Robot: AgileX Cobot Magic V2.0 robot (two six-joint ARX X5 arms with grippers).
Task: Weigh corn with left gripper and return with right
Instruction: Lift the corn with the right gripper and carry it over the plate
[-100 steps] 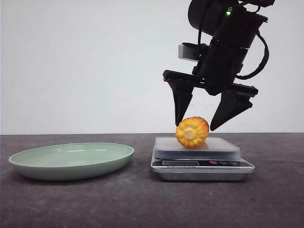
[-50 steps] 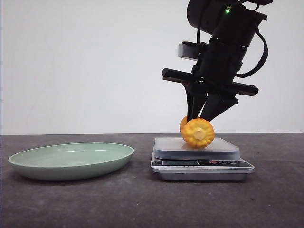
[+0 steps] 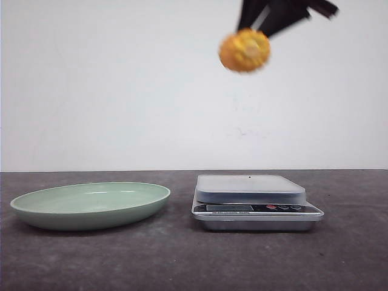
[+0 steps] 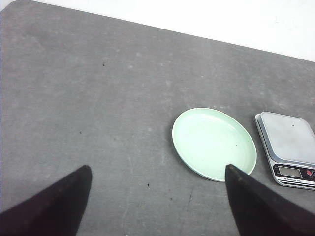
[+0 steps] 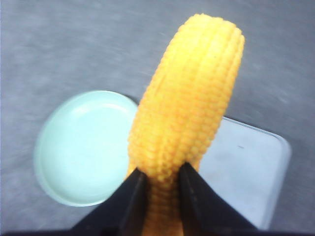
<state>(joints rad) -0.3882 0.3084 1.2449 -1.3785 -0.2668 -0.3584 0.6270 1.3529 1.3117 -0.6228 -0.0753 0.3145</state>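
From my station I see the corn (image 3: pixel 245 50) high in the air, well above the scale (image 3: pixel 257 202), pinched between the black fingers (image 3: pixel 253 12) of the right gripper (image 5: pixel 160 189); only the finger ends show at the top of the front view, and both they and the corn are blurred there. In the right wrist view the two fingers (image 5: pixel 197 201) close on the lower part of the cob (image 5: pixel 189 110), kernel rows running along its length, with the green plate (image 5: pixel 81 147) and the grey weighing pad (image 5: pixel 251 172) far below it.

The scale sits on the dark desk (image 3: pixel 182 260), right of its middle, its pad bare and its display strip facing me. The plate (image 3: pixel 91 205) lies to the left of the scale, close to it but not touching.

The left gripper (image 4: pixel 157 199) hangs high over the desk; in its wrist view its two dark fingers (image 4: pixel 54 204) stand far apart with nothing between them, and the plate (image 4: pixel 214 142) and the scale (image 4: pixel 288 147) lie side by side beneath.
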